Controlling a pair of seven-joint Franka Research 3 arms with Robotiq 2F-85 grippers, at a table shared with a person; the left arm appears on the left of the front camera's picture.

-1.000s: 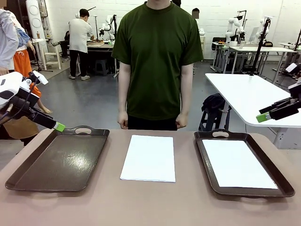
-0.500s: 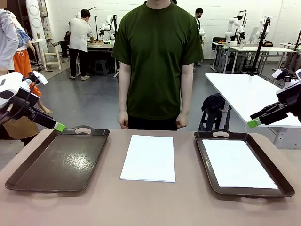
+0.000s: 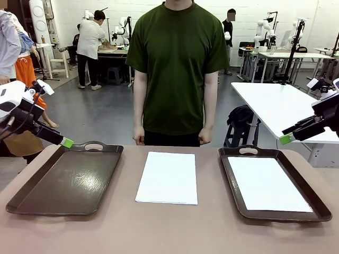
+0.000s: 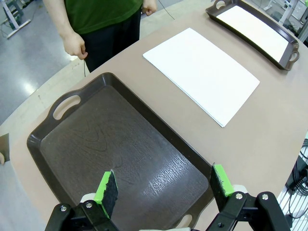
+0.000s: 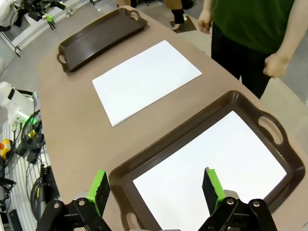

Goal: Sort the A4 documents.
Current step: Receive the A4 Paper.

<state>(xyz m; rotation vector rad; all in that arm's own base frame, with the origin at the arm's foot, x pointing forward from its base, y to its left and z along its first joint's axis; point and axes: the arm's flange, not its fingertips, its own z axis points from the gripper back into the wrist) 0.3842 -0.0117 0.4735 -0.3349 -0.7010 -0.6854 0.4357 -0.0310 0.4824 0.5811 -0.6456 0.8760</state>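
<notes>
While the left gripper (image 4: 163,179) and right gripper (image 5: 155,179) hang with fingers apart, I see thin white A4 documents (image 3: 167,177) between glossy brown trays (image 3: 69,180).

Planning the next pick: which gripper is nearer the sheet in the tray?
Right. The right gripper hovers near the far right corner of the sheet; the left gripper hovers over the empty tray, far left.

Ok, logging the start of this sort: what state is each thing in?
Left tray: empty.
Right tray: holds a white A4 sheet.
A4 documents: flat on the table between the trays.
Left fingers: open, holding nothing.
Right fingers: open, holding nothing.
Person's hands: loosely closed, at sides.
</notes>
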